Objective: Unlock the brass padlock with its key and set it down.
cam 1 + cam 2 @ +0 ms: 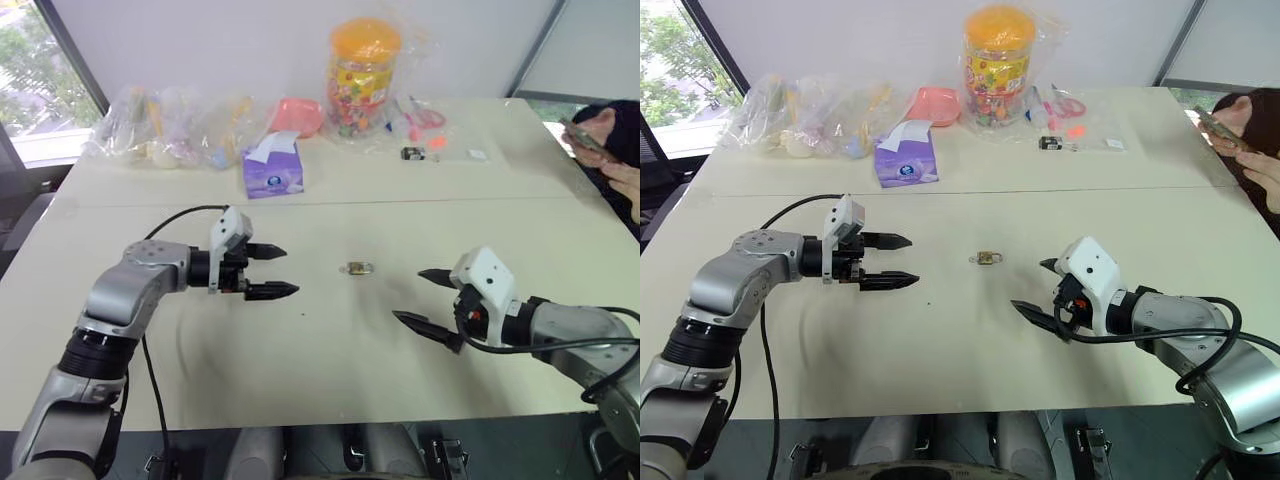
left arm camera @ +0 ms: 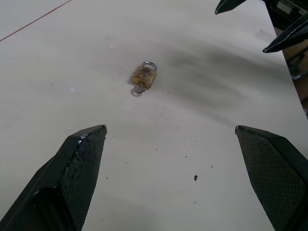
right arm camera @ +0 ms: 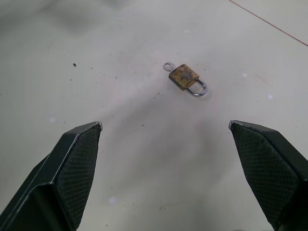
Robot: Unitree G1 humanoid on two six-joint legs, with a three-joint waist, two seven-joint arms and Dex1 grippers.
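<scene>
We're right at the start; the brass padlock point(image 3: 186, 78) lies untouched on the table point(image 1: 330, 360), its key point(image 3: 167, 65) seemingly already inserted. Our left gripper point(image 1: 272, 271) and right gripper point(image 1: 424, 298) hover either side, both spread wide and empty; grasping, unlocking and setting down all remain.

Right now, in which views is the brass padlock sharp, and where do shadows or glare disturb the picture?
Both wrist views show the brass padlock sharp on the table, with its shackle distinct. The left wrist view has a soft dark shadow beside the padlock; the right wrist view has a fainter one. In the eye views the padlock is tiny but not blurred, and the window at the far left is bright.
</scene>
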